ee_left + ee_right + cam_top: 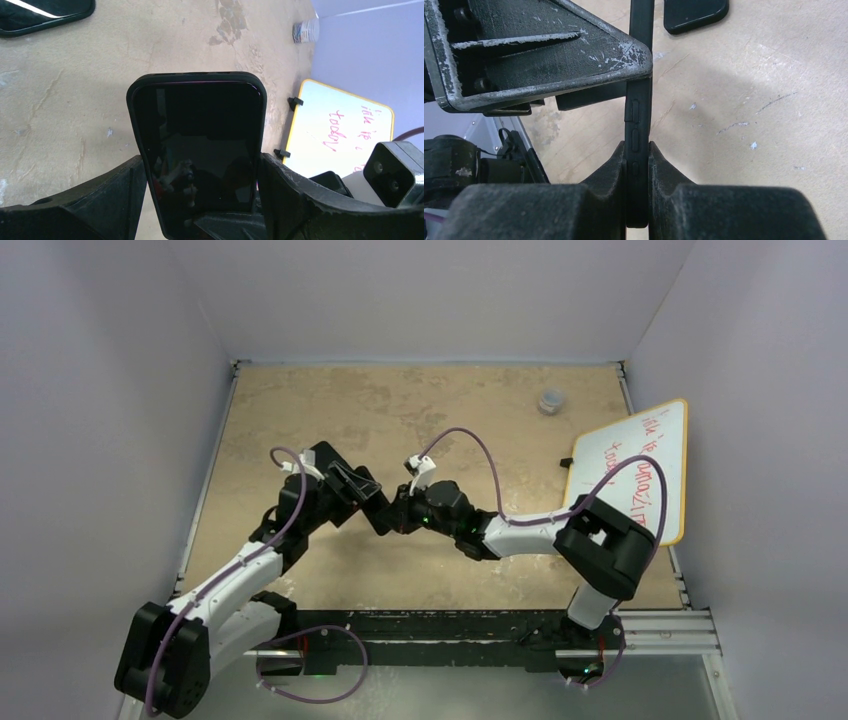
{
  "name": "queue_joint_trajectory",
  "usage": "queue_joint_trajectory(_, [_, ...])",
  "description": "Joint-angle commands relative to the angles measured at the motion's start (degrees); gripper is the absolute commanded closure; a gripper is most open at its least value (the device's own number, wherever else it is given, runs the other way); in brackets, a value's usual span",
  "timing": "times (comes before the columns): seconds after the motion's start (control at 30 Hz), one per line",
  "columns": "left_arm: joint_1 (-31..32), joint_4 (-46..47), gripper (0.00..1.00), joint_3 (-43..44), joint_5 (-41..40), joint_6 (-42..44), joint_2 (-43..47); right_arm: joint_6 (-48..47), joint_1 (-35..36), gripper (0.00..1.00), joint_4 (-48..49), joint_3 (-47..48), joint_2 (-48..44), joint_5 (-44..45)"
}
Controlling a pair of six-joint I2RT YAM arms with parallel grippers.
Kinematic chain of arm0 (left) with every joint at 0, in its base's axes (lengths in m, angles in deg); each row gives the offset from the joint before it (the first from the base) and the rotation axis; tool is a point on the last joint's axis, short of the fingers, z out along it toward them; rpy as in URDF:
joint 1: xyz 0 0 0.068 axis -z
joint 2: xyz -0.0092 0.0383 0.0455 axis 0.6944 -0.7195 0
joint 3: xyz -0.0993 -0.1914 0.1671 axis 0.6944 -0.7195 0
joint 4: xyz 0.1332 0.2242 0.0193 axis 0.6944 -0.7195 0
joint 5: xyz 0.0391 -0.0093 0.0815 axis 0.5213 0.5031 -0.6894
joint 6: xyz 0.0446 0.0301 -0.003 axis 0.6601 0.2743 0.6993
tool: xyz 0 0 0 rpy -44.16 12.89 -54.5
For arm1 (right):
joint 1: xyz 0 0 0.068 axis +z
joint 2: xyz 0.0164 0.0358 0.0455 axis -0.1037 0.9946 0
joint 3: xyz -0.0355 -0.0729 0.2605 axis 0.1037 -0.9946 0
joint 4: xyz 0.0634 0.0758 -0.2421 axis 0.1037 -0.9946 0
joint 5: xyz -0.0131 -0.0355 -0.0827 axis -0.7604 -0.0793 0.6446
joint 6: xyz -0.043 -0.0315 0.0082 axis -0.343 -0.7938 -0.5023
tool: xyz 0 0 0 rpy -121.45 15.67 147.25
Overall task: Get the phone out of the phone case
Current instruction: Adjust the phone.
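Note:
A black phone in its black case (383,512) is held above the table between both arms. In the left wrist view the dark screen (200,140) faces the camera, and my left gripper (201,170) is shut on the case's two long sides. In the right wrist view the case shows edge-on, with its side buttons (638,110). My right gripper (638,150) is shut on the front and back faces near one end. The left gripper's finger (539,55) presses the case just above it. The phone sits fully inside the case.
A second flat black glossy object (45,15) lies on the tan table, also seen in the right wrist view (694,12). A yellow-framed whiteboard (640,470) with red writing leans at the right. A small jar (551,401) stands at the back right.

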State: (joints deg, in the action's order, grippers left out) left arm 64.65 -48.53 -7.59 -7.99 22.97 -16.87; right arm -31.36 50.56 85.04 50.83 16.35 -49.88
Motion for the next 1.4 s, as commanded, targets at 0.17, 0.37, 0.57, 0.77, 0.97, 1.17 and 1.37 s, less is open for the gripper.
queue_joint_trajectory(0.17, [0.42, 0.73, 0.24, 4.55, 0.52, 15.79, 4.25, 2.95, -3.28, 1.00, 3.13, -5.53, -8.90, -1.12])
queue_joint_trajectory(0.37, [0.39, -2.89, 0.19, 5.26, -0.32, 23.76, 7.22, 6.28, -8.97, 1.00, 5.81, -9.79, -13.39, -6.69])
queue_joint_trajectory(0.57, [0.35, 6.44, 0.18, 1.47, 8.28, 24.48, 6.63, 5.84, -11.56, 1.00, 4.02, -10.92, -17.34, -10.68])
queue_joint_trajectory(0.77, [0.34, 19.66, 0.18, -3.82, 15.01, 21.36, 7.10, 5.06, -13.94, 1.00, 2.77, -11.43, -21.07, -15.64])
queue_joint_trajectory(0.97, [0.16, 24.84, 0.18, -4.54, 18.18, 19.77, 6.68, 7.15, -17.16, 1.00, 4.64, -11.74, -23.59, -24.92])
queue_joint_trajectory(1.17, [0.15, 35.51, 0.18, -6.69, 22.36, 13.14, 4.23, 13.99, -18.64, 1.00, 13.15, -11.98, -22.79, -31.80])
queue_joint_trajectory(1.37, [0.16, 41.59, 0.19, -7.88, 22.49, 8.37, 0.98, 18.70, -18.81, 1.00, 19.88, -11.83, -21.42, -35.49])
